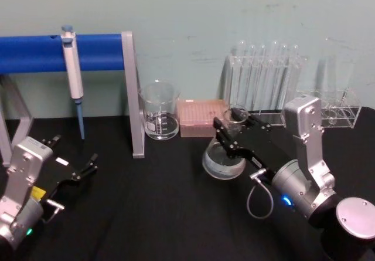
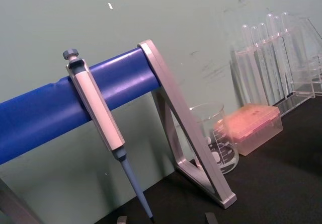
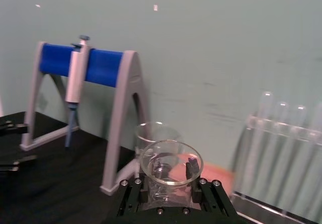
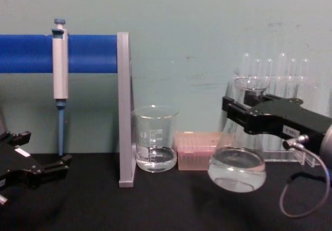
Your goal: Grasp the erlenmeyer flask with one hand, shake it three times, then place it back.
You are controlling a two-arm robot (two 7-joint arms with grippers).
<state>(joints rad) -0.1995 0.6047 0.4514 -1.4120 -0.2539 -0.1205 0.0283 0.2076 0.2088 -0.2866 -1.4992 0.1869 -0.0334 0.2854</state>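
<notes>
With the right hand (image 1: 237,131) closed on the neck of the tilted flask (image 1: 222,162), apparently just off the tabletop (image 1: 164,214), shaking seems in hand and calls for short, firm swings, while the left hand (image 1: 76,151) rests open far to its left.

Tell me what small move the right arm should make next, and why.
Probably a gentle shake: the fingers of the right gripper are shut on the neck of the flask, which hangs tilted, seemingly off the table. The left gripper rests open at left.
</notes>
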